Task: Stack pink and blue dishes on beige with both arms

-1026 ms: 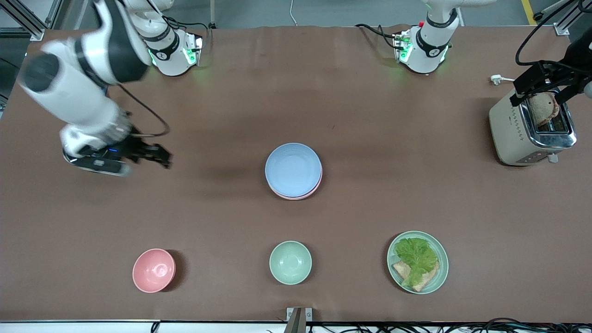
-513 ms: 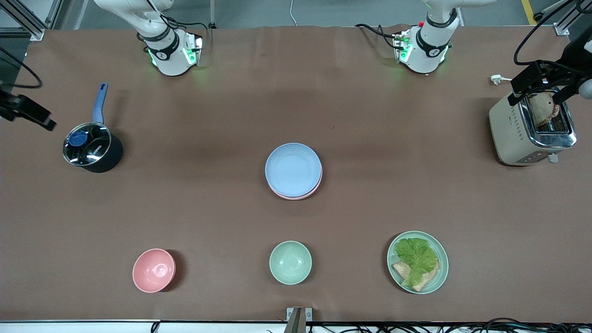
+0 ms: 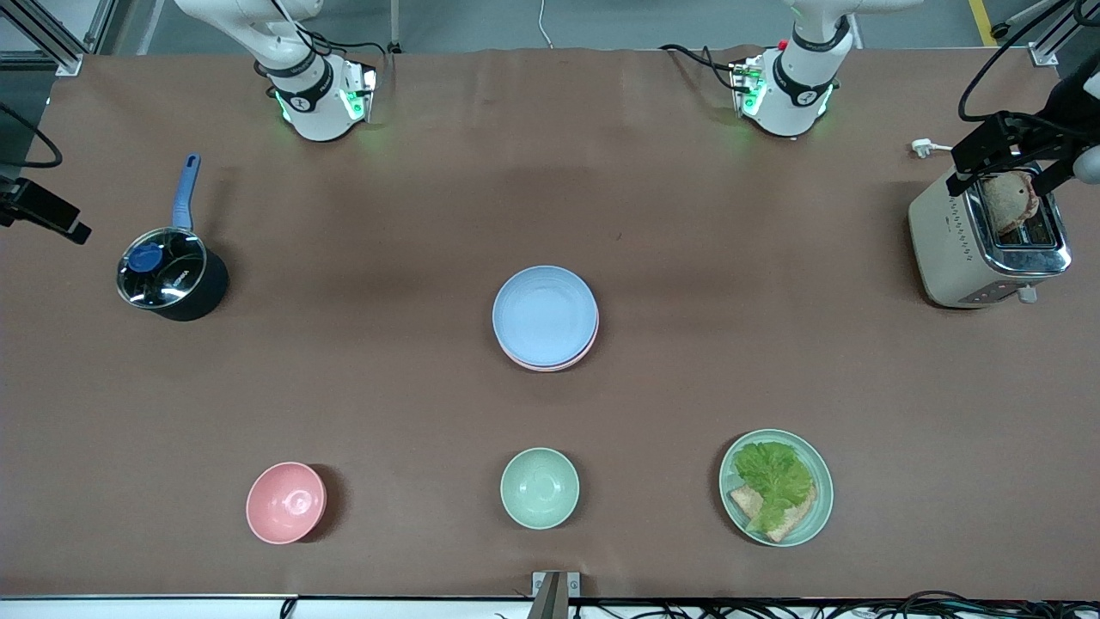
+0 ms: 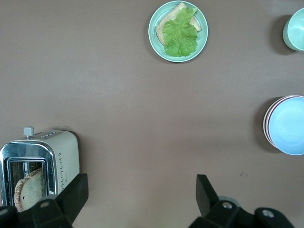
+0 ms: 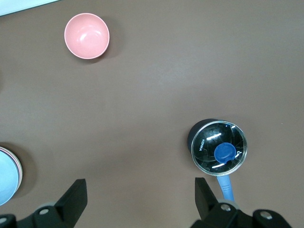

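Note:
The pastel blue plate (image 3: 545, 314) lies on top of a stack at the table's middle. The pink plate's rim (image 3: 550, 365) shows just under it. No beige plate can be made out; whatever is below the pink one is hidden. The same stack shows in the left wrist view as the blue plate (image 4: 289, 126), and in the right wrist view as a sliver of the blue plate (image 5: 5, 176). My left gripper (image 3: 1004, 172) (image 4: 141, 192) hangs open and empty high over the toaster. My right gripper (image 3: 51, 215) (image 5: 140, 195) is open and empty, high over the right arm's end of the table.
A lidded black pot (image 3: 170, 279) with a blue handle stands toward the right arm's end. A toaster (image 3: 988, 245) holding bread stands toward the left arm's end. Nearest the front camera sit a pink bowl (image 3: 286, 502), a pale green bowl (image 3: 540, 487) and a green plate with lettuce and bread (image 3: 776, 487).
The right arm has swung up and away from over the pot to the table's end, uncovering the pot. The left gripper has barely moved and the plates have stayed put.

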`<act>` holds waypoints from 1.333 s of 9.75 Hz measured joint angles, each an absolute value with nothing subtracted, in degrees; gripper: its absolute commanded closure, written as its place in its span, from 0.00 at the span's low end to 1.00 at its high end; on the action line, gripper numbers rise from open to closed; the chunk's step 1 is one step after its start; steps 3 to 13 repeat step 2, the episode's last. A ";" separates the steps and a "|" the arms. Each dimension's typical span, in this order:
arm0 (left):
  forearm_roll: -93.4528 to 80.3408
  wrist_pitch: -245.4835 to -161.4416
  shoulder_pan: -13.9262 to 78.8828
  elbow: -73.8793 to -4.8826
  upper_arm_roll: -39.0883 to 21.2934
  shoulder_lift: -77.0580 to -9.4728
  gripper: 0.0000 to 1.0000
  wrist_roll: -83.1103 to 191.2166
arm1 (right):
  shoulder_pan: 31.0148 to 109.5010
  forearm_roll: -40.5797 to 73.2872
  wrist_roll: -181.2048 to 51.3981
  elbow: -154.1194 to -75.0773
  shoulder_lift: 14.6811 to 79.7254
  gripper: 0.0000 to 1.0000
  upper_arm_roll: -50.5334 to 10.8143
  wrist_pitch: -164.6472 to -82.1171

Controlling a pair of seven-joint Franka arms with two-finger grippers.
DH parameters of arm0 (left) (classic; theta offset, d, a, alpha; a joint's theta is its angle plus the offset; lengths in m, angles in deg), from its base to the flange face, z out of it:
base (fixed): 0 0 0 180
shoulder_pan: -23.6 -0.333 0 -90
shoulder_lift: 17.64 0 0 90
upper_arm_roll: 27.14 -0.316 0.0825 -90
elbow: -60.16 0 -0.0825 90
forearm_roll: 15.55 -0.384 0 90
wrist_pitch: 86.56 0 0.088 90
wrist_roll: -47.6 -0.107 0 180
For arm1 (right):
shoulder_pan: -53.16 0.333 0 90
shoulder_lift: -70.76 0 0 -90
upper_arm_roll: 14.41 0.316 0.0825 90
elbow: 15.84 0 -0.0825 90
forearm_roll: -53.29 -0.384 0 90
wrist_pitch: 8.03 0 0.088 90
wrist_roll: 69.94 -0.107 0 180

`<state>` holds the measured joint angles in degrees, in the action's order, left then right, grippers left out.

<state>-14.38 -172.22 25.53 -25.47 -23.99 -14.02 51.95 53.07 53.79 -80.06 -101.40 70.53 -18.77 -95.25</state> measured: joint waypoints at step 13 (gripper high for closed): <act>-14.40 -172.22 25.53 -25.49 -23.99 -14.20 0.00 51.95 | 53.07 53.50 -79.58 -101.21 70.53 0.00 -18.75 -95.18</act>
